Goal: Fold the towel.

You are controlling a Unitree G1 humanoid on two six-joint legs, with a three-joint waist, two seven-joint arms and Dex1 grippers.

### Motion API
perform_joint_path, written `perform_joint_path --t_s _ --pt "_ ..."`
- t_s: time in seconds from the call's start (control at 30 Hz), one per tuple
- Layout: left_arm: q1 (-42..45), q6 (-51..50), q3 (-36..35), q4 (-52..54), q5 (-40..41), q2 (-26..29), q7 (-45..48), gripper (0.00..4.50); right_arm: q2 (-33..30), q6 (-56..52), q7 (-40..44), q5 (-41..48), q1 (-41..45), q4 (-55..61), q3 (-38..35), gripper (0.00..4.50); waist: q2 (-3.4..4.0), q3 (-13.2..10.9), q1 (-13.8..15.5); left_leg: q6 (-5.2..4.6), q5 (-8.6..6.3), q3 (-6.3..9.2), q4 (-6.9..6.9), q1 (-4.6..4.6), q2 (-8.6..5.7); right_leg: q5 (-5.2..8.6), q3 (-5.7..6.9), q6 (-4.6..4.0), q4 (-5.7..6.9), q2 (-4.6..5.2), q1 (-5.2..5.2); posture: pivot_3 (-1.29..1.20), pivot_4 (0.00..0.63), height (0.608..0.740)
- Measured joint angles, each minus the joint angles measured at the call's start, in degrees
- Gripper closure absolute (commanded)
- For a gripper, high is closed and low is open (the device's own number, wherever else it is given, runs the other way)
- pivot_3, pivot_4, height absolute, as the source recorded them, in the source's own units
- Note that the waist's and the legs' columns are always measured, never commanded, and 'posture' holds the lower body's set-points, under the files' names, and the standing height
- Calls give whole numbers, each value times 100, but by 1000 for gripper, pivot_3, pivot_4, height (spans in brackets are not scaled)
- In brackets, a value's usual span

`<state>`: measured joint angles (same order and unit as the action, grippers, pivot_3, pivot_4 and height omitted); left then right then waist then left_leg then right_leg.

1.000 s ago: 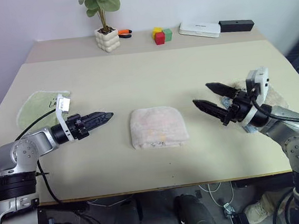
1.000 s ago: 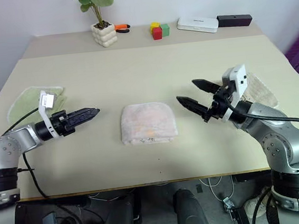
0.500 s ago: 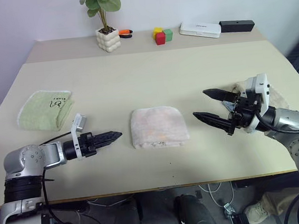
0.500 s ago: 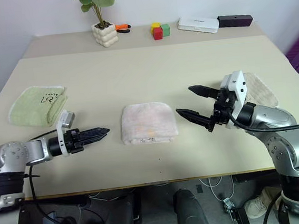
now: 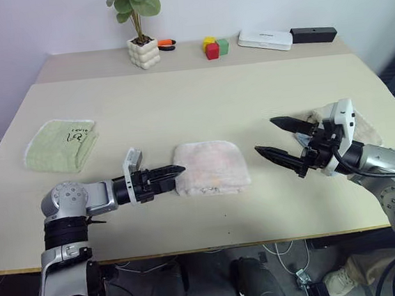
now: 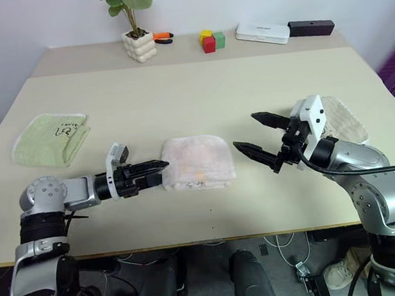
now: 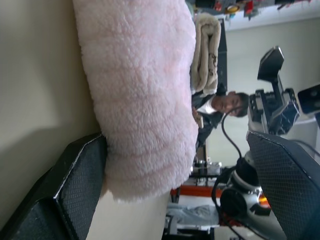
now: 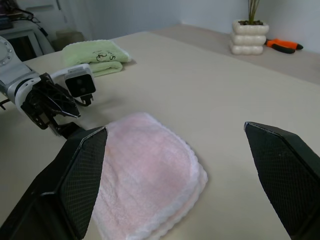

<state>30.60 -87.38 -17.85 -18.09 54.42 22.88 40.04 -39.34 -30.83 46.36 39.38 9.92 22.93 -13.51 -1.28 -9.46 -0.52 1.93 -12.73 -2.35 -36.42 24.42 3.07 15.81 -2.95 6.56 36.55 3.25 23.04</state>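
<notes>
The desk (image 5: 200, 99) is a broad beige surface with a second, narrower section butted against its far edge.

The towel (image 5: 209, 168), pale pink terry, lies folded into a squarish pad flat on the desk, set back from the front edge and roughly midway between the two arms. Its rounded fold faces the far side; the layered, stitched edges face the front.

The left claw (image 5: 170, 171) lies low and level just above the desk, pointing to the right, with its tips at the towel's left edge. In the left wrist view one finger (image 7: 82, 185) sits against the towel's side; the other stands well apart from it, so the jaws are spread wide with the towel's left edge between them.

The right claw (image 5: 276, 138) hovers off the desk to the right of the towel, clear of it, pointing left toward it. Its two fingers are splayed wide, nothing held.

A light green towel (image 5: 61, 145) lies folded at the left side of the desk, well apart from the pink one. A beige towel (image 6: 343, 121) lies at the right side, partly behind the right arm.

Along the far section stand a potted plant (image 5: 138, 28), an orange-handled tool (image 5: 165, 44), coloured blocks (image 5: 213, 47), a flat white box (image 5: 264, 39) and a black box (image 5: 313, 35).
</notes>
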Motion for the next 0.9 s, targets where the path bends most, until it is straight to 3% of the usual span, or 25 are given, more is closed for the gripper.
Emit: perform_joint_path --t_s 0.17,0.23,0.3,0.5,0.9 --pt "5 6 -39 63 -7 -181 -163 0 0 41 -64 -75 -5 1 9 46 0 0 4 0 0 3 -6 -1 -5 1 1 -3 0 5 -7 0 150 740" --pt "23 4 -30 56 -35 -205 -202 520 0 41 -88 -86 -5 1 9 0 0 0 4 0 0 5 -8 -2 -6 2 2 -3 0 6 -10 0 150 740" --pt "51 2 16 -6 -127 -269 -301 1327 1 42 -100 -89 -5 1 10 0 0 0 3 0 0 6 -9 -2 -7 2 3 -3 -1 6 -12 0 150 740" --pt "172 -116 74 -79 -170 -429 -301 4441 2 86 -102 -92 -38 5 45 0 15 9 21 0 0 13 -11 -9 -13 5 9 -10 -6 12 -27 0 150 740" --pt "93 267 41 23 -189 -642 -261 4482 -214 89 246 29 -390 186 -80 0 30 18 123 0 0 17 -25 -21 -20 11 12 -22 -17 24 -49 0 150 740"
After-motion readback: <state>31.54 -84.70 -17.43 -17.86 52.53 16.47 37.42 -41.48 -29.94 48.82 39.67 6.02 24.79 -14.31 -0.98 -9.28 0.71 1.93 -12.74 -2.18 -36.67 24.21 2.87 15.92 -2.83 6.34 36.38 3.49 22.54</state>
